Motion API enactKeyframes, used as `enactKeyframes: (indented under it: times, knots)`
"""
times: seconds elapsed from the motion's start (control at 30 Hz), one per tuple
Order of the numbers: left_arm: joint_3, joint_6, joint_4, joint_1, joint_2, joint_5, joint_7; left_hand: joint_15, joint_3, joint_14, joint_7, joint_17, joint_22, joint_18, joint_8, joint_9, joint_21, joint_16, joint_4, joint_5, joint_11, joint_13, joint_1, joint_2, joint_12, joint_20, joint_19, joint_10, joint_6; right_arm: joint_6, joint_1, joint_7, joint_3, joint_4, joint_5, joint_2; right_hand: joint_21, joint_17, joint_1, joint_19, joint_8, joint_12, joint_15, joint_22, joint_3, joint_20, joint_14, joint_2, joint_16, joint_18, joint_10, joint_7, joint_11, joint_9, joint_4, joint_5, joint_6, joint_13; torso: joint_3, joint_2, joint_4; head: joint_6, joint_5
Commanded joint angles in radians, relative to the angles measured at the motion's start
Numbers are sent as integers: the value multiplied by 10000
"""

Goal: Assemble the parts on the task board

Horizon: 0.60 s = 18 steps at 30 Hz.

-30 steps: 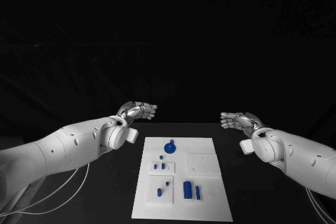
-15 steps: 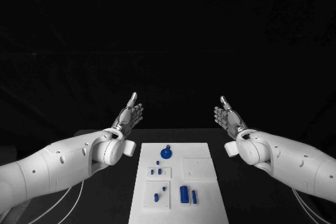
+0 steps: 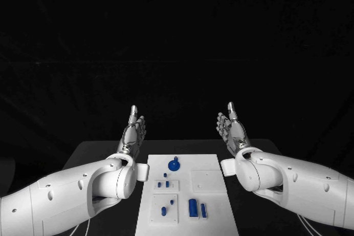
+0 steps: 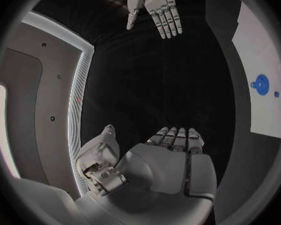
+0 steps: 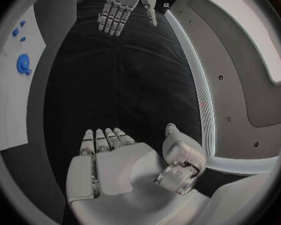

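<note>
The white task board (image 3: 208,167) lies in the middle of the black table. A round blue part (image 3: 174,165) sits near its far end; small blue pieces (image 3: 163,184) and two longer blue parts (image 3: 198,207) lie closer to me. My left hand (image 3: 133,133) is raised above the table left of the board's far end, fingers straight and together, holding nothing. My right hand (image 3: 233,128) mirrors it on the right, also flat and empty. The left wrist view shows the board (image 4: 260,60), the round part (image 4: 261,84) and the right hand (image 4: 155,7); the right wrist view shows the left hand (image 5: 123,5).
Raised white square blocks (image 3: 207,180) stand on the board. The black tabletop (image 3: 96,154) extends on both sides of the board. A dark backdrop fills the far side.
Both hands went from curled to flat with fingers straight and moved upward. The camera has shifted too. The parts stayed put.
</note>
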Motion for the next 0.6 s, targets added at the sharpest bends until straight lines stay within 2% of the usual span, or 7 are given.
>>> enactKeyframes:
  times: [0.03,0.17,0.6]
  knots:
    - [20,-927,107,-15,-15,329,626,-10,-30,-43,2,-9,-20,-153,-30,-19,-35,-35,-3,-46,-1,-11,-72,-4,-67,1,-36,-52,-51,-1424,-36,939,-17,410,738,-114,-34,-14,-57,-52,-35,-33,-3,-13,-58,-1,-47,0,-35,-139,-36,2,0,-11,-14,-35,-44,-11,-3,-8,5,0,-1]
    - [20,-927,107,-15,-15,329,626,-10,-30,-43,2,-9,-20,-153,-30,-19,-35,-35,-3,-46,-1,-11,-72,-4,-67,1,-36,-52,-51,-1639,-54,1047,-33,660,841,-185,-34,-14,-57,-52,-35,-33,-3,-13,-58,-1,-47,0,-35,-139,-36,2,0,-11,-14,-35,-44,-11,-3,-8,5,0,-1]
    - [20,-927,107,-15,-15,329,626,-10,-30,-43,2,-9,-20,-153,-30,-19,-35,-35,-3,-46,-1,-11,-72,-4,-67,1,-36,-52,-51,-1642,-54,1049,-33,664,843,-186,-34,-14,-57,-52,-35,-33,-3,-13,-58,-1,-47,0,-35,-139,-36,2,0,-11,-14,-35,-44,-11,-3,-8,5,0,-1]
